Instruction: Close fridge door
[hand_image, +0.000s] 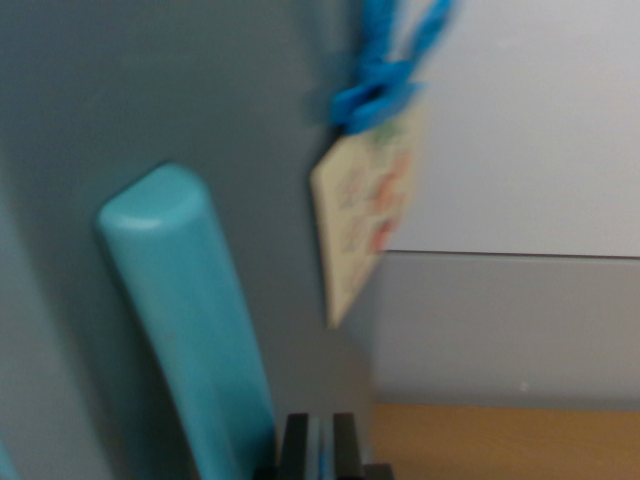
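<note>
Beside teal handle (190, 330), gripper (318, 440) against fridge door (150, 90).

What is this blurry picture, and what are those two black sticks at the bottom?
This picture comes from a camera on a robot arm's wrist, so you see what the arm sees up close. The two black sticks are the tips of the robot's claw. They sit close together, and I can't tell whether they are pinching anything. The big grey-blue thing is a toy fridge door, and the brighter teal bar on it is the handle. A little card hangs by the door's edge from a blue clip on a blue string. It has colourful marks, too blurry to read. Behind are a pale wall and a strip of wooden table. The robot's job is to close that door.
</note>
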